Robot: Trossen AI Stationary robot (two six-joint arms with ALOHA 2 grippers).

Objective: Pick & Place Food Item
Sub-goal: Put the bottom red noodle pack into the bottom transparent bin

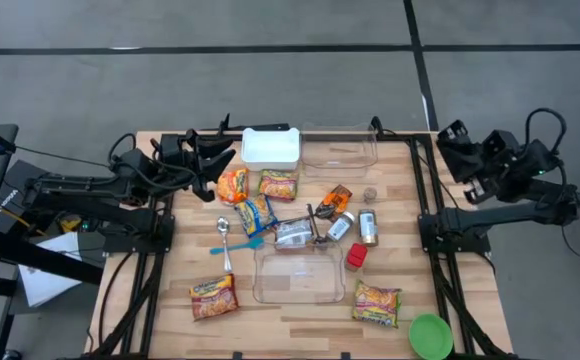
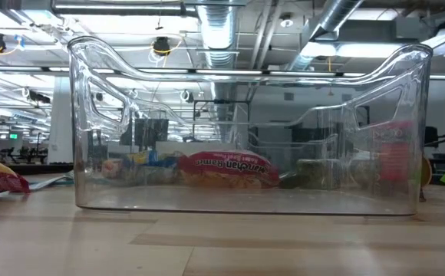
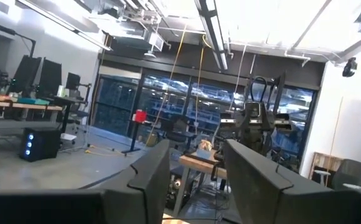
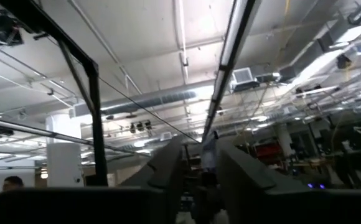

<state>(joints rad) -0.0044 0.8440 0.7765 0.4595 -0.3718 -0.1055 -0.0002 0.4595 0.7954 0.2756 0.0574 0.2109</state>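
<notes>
Several food items lie in the middle of the table: ramen packets [image 1: 213, 296] [image 1: 376, 303] [image 1: 278, 184], an orange snack bag [image 1: 233, 185], a blue packet [image 1: 257, 214], a silver packet [image 1: 295, 233] and small jars [image 1: 368, 228]. My left gripper [image 1: 213, 165] hovers raised at the table's far left, beside the orange bag. In the left wrist view my left gripper [image 3: 196, 180] is open and holds nothing. My right gripper [image 1: 452, 148] is drawn back beyond the table's right edge. In the right wrist view my right gripper [image 4: 199, 171] is tipped upward and open, with nothing between its fingers.
A clear bin [image 1: 299, 275] stands near the table's middle; in the low view the clear bin [image 2: 245, 130] fills the frame. At the far edge stand a white tub [image 1: 270, 147] and a second clear bin [image 1: 339, 150]. A spoon [image 1: 224, 240] and a green bowl [image 1: 430, 335] are also there.
</notes>
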